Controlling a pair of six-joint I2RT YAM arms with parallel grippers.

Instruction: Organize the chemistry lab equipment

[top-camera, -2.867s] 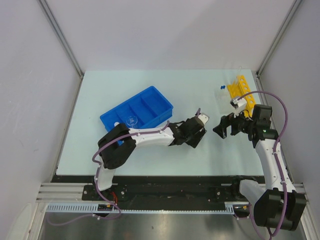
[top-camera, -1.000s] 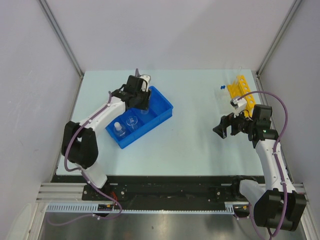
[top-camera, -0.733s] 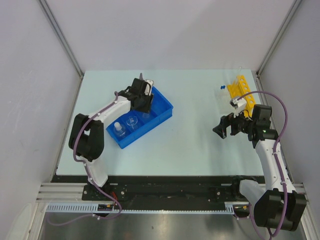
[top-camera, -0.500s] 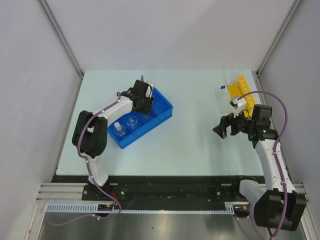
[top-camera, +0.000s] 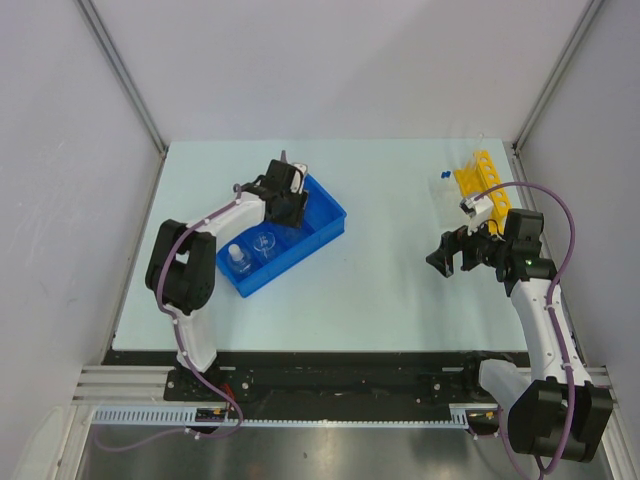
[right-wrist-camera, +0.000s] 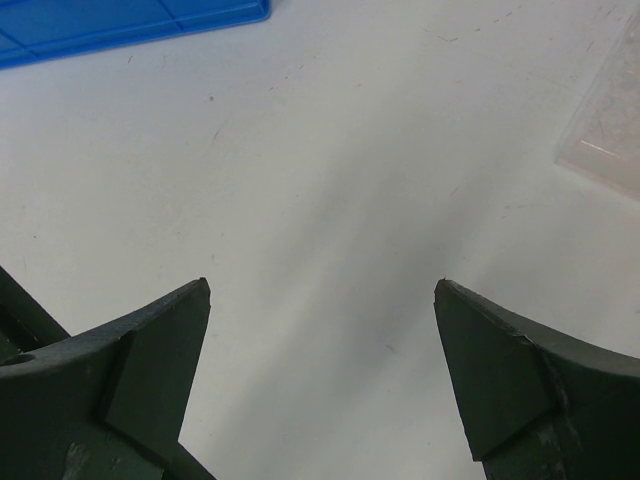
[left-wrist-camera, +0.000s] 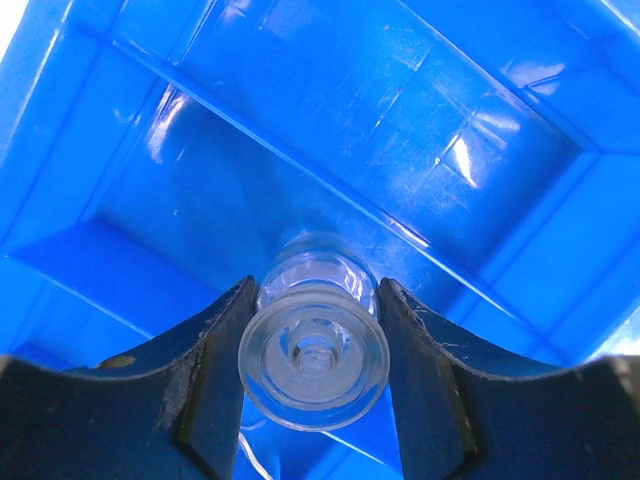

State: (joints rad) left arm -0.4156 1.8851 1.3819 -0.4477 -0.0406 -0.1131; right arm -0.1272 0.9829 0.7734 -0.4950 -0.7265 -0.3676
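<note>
Your left jaws have carried the vessel from mid-counter down into the tray's third compartment from the left, gripping it on both sides. It looks ready for release there. Your right jaws stand wide, holding nothing.

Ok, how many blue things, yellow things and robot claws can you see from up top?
Blue: 3 (tray, small caps, two of them)
Yellow: 1 (rack)
Claws: 2 (left gripper, right gripper)
Total: 6

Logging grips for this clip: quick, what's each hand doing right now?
Left hand: closed on a clear glass piece over the blue tray.
Right hand: open, empty.
</note>
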